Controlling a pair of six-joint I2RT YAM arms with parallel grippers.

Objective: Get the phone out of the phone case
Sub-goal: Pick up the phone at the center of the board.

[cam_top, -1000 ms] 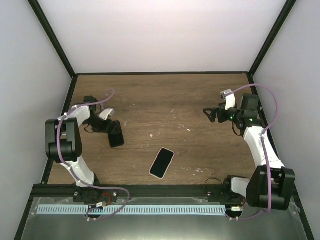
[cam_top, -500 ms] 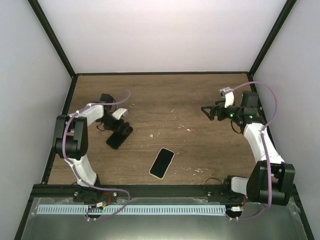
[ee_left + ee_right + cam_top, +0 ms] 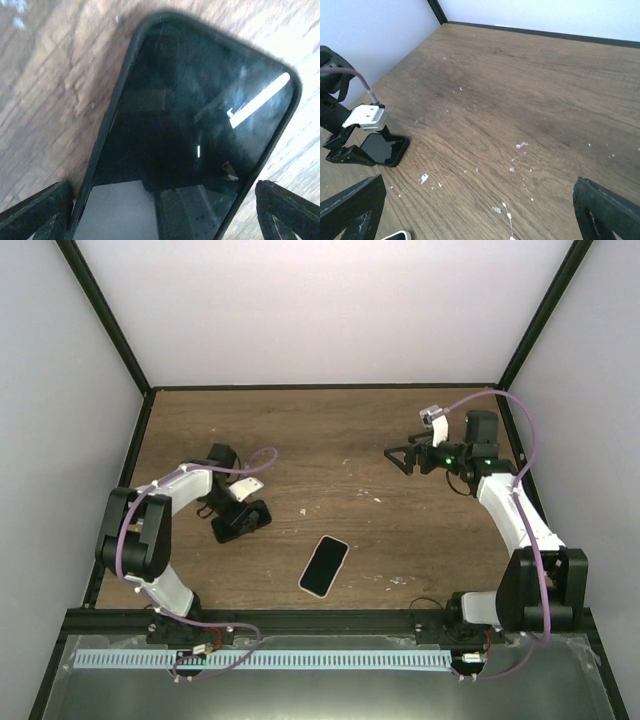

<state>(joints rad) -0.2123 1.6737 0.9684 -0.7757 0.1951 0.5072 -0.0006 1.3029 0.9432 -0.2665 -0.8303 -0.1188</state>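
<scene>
A black phone case (image 3: 120, 100) lies flat on the wood, and the glossy dark face of the phone (image 3: 190, 125) shows inside its rim. My left gripper (image 3: 160, 220) hovers right over it, open, one finger (image 3: 35, 212) on each side of the case's near end, neither visibly touching it. From above, that gripper (image 3: 232, 523) covers part of the case (image 3: 255, 515) at the table's left. The right wrist view shows the case (image 3: 385, 150) too. My right gripper (image 3: 398, 455) is open and empty above the back right of the table, well away from the case.
A second phone-shaped slab with a pale rim (image 3: 324, 565) lies near the front middle; its corner (image 3: 397, 235) shows in the right wrist view. White flecks (image 3: 372, 497) dot the wooden table (image 3: 330, 430). Black frame posts and pale walls enclose the table.
The left arm has swung right and toward the front, and the black case under it has slid and turned from near upright to almost crosswise. The right gripper has moved left.
</scene>
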